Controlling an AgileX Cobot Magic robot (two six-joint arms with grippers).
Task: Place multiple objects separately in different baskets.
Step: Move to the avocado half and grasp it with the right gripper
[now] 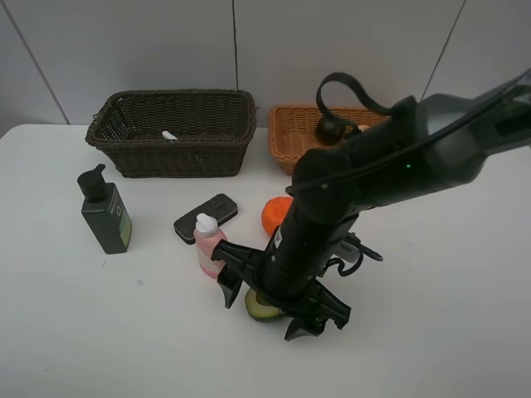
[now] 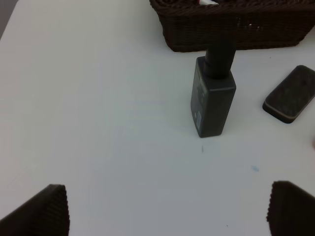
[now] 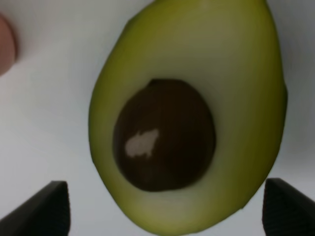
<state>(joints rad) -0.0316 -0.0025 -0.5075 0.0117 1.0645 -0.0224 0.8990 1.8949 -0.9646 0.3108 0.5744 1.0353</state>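
Two fingers of the right claw [image 3: 167, 209] stand wide apart with nothing gripped; they sit either side of the avocado [image 3: 187, 118], clear of its skin. The half lies cut face up, dark pit showing, and its long axis runs across the line between the fingertips, so the jaws straddle its narrow width. One end is rounded and the other runs out of the wrist picture. From above, the right claw [image 1: 261, 313] points down at the table [image 1: 431, 315], and the arm hides all but a green sliver of the avocado [image 1: 264, 309]. Only the wrist view gives its whole pit and heading. Just beside the claw stands the pink bottle [image 1: 207, 245], upright, cap on; it shows in the right wrist view only as a pink blur at the edge. The orange [image 1: 275, 214] sits behind the arm, partly covered by it. The device [image 1: 206, 217] lies flat just behind the pink bottle, its long axis slanting toward the tan basket. The dark basket holds the marker [image 1: 169, 135], while the tan basket [image 1: 294, 133] next to it holds the mangosteen [image 1: 330, 127], half hidden by a cable loop. The left claw [image 2: 166, 211] is out of the high view; its own camera shows it fully spread and empty above bare table, facing the upright pump bottle [image 2: 212, 98], with the device [image 2: 290, 93] to one side and the dark basket [image 2: 231, 29] beyond
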